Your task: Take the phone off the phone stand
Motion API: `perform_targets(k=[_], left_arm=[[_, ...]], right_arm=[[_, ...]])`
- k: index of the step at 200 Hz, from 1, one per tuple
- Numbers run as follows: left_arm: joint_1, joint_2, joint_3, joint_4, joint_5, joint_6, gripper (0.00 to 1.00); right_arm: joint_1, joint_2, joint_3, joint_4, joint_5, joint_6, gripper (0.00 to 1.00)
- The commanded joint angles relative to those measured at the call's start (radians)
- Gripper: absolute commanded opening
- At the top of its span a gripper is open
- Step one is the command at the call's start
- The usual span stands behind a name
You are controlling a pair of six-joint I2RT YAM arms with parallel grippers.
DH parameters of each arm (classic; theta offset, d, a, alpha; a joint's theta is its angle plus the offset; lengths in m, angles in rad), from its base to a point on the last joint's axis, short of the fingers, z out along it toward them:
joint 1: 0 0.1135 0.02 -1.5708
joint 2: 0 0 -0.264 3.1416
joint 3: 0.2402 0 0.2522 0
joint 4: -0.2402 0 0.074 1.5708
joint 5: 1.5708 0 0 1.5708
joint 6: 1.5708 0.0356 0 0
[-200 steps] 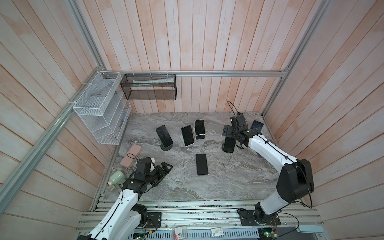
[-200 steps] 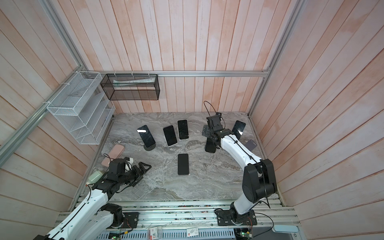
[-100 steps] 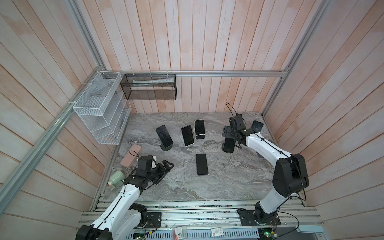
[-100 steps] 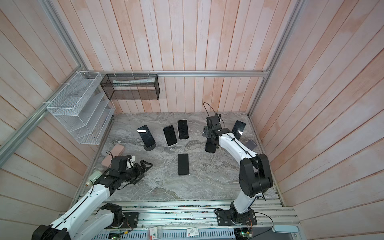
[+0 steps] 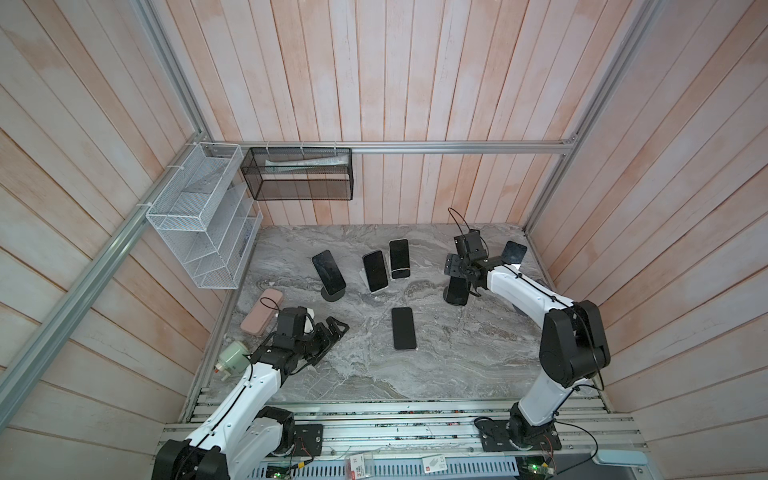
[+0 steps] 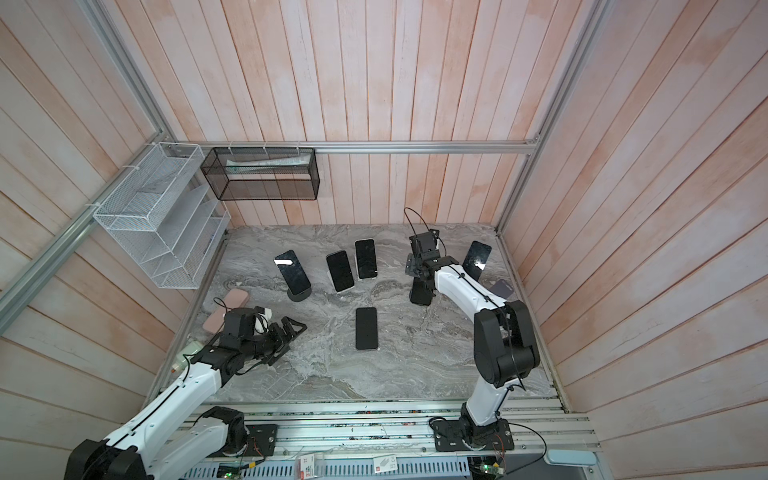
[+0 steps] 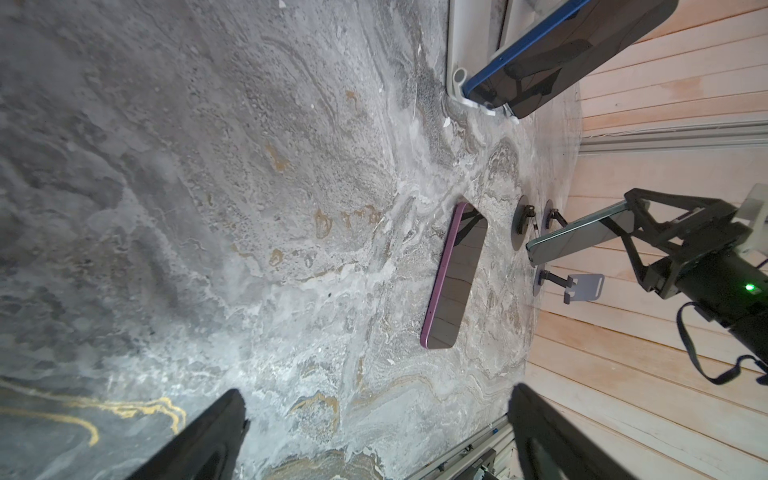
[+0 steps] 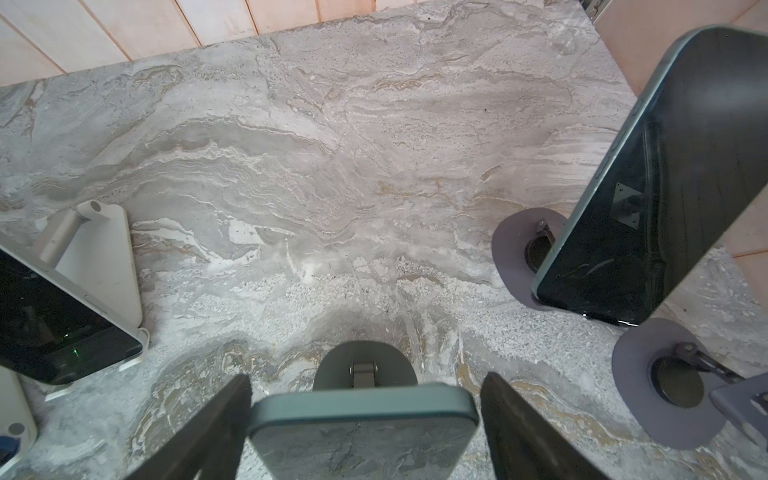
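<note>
A dark phone (image 8: 361, 432) with a teal edge stands tilted on a round-based phone stand (image 8: 365, 363) at the right of the table, seen in both top views (image 5: 456, 291) (image 6: 420, 293). My right gripper (image 8: 368, 384) comes down over its top end (image 5: 466, 276), one finger on each long side. The jaws are open: one finger is at the phone's edge, and a narrow gap shows at the other. My left gripper (image 5: 337, 326) hovers wide open and empty low over the marble at the front left (image 7: 378, 397).
More phones lean on stands: one on a black stand (image 5: 328, 270), two on white stands (image 5: 375, 271) (image 5: 399, 258), one at the far right (image 5: 513, 252). A purple-edged phone (image 5: 403, 328) lies flat mid-table. A pink case (image 5: 262, 311) and a small bottle (image 5: 230, 357) sit at the left edge.
My right gripper's jaws have narrowed around the phone's top end. My left gripper has drifted a little toward the middle of the table, still open.
</note>
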State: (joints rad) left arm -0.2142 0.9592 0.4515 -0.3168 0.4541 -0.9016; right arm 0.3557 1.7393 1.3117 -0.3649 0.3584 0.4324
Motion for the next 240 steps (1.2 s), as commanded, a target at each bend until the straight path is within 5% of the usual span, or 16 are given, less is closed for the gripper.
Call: perform_targets(k=[1, 172, 240], left_arm=[[0.004, 0.006, 0.030, 0.021, 0.004, 0.015, 1.00], [0.005, -0.017, 0.032, -0.012, 0.013, 0.022, 0.99], [0.005, -0.041, 0.041, -0.026, -0.003, 0.017, 0.99]], right_arm=[[-0.006, 0.009, 0.000, 0.020, 0.016, -0.010, 0.85], [-0.022, 0.002, -0.079, 0.069, -0.031, -0.021, 0.82], [-0.021, -0.055, -0.094, 0.081, -0.048, -0.043, 0.72]])
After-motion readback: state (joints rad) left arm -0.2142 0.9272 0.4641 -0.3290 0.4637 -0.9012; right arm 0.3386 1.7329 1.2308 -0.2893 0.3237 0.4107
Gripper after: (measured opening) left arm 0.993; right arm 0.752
